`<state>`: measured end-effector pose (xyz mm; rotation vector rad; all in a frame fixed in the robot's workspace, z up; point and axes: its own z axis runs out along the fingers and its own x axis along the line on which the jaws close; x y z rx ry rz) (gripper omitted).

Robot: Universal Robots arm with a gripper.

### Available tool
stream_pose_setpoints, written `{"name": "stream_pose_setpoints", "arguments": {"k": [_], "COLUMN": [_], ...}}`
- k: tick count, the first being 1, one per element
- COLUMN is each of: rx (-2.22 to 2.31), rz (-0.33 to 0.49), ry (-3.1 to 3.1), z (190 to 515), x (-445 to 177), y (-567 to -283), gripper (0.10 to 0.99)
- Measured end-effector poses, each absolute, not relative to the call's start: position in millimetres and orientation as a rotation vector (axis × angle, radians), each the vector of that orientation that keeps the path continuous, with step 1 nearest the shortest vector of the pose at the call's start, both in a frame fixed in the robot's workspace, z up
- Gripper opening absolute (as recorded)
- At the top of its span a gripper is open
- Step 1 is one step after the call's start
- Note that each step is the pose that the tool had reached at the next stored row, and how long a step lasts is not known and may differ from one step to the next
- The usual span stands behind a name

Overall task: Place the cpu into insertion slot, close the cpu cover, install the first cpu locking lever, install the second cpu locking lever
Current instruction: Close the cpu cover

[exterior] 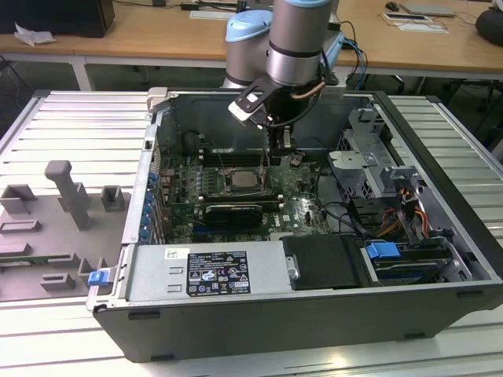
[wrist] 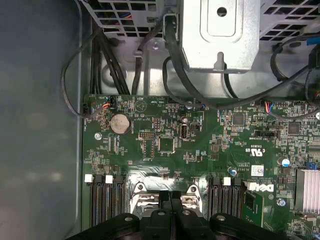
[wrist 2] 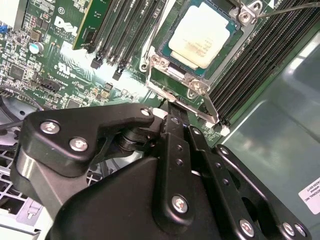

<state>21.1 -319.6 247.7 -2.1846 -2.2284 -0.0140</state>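
The cpu (wrist 2: 202, 35) lies flat in the insertion slot (wrist 2: 156, 75) on the green board, its pale silvery top showing; the exterior view has it mid-board (exterior: 244, 179). The cpu cover (wrist 2: 198, 86), a silver frame, stands open at the socket's side. A silver locking lever (wrist 2: 212, 107) runs along one side of the socket, and a thin lever rod (wrist 2: 292, 7) sticks out at the far corner. In the exterior view two thin rods (exterior: 260, 161) stand up beside the socket. My gripper (wrist 2: 172, 107) is shut, its tip just beside the socket's edge, as in the first wrist view (wrist: 170, 197).
Long memory slots (wrist 2: 260, 55) flank the socket on both sides. A black card (exterior: 232, 212) lies in front of it. A metal drive cage (exterior: 365, 165) and cables stand to the exterior view's right, and the power supply (exterior: 212, 271) sits at the front. Grey fixtures (exterior: 63, 212) are outside the case.
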Motion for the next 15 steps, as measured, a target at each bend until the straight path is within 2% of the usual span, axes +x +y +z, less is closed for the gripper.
{"name": "stream_pose_setpoints", "arguments": {"k": [15], "rx": [-2.186], "rz": [-0.018], "ry": [-2.23], "z": [248], "x": [10], "y": [-320], "gripper": [0.106]}}
